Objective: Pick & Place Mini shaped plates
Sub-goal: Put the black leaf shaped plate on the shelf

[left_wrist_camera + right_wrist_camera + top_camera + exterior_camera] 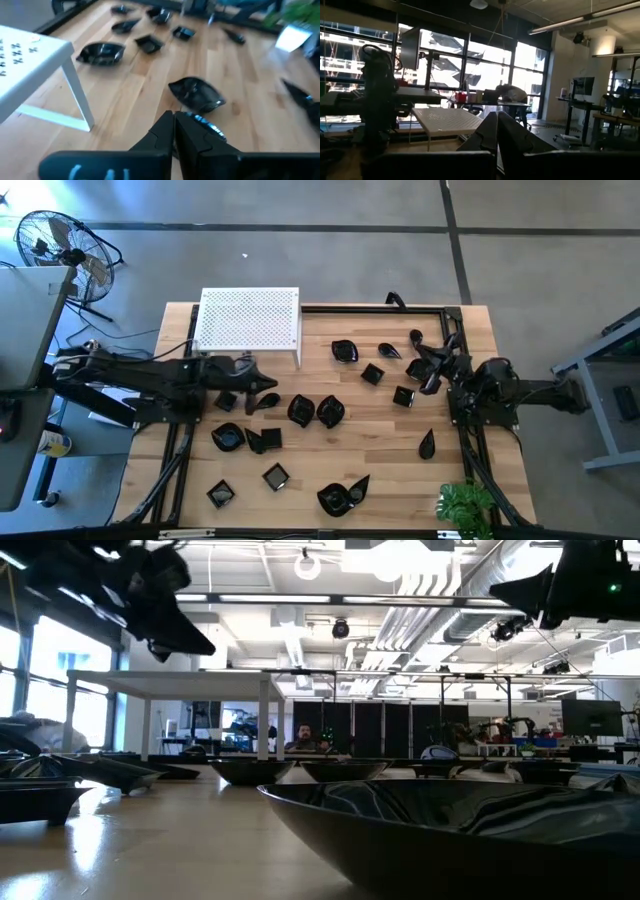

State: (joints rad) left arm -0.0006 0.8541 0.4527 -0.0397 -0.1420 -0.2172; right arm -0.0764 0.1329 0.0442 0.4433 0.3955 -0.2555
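Observation:
Many small glossy black mini shaped plates lie flat across the wooden table: a wavy one [345, 351], a square one [276, 476], a teardrop one [428, 444] and a leaf-shaped pair [343, 497]. My left gripper [262, 385] [174, 127] is shut with nothing between its fingers. It hangs above the table beside the white stand's near corner, with a dish [268, 401] just under and beside it and a rounded dish [196, 95] ahead. My right gripper [432, 375] [496, 131] is shut too. It is raised over the table's right part, among dishes near the far right.
The white perforated stand [249, 318] stands on thin legs [77, 97] at the far left of the table. A green plant [467, 505] sits at the near right corner. A black frame [440, 308] runs around the table edges. Bare wood shows between the dishes near the middle.

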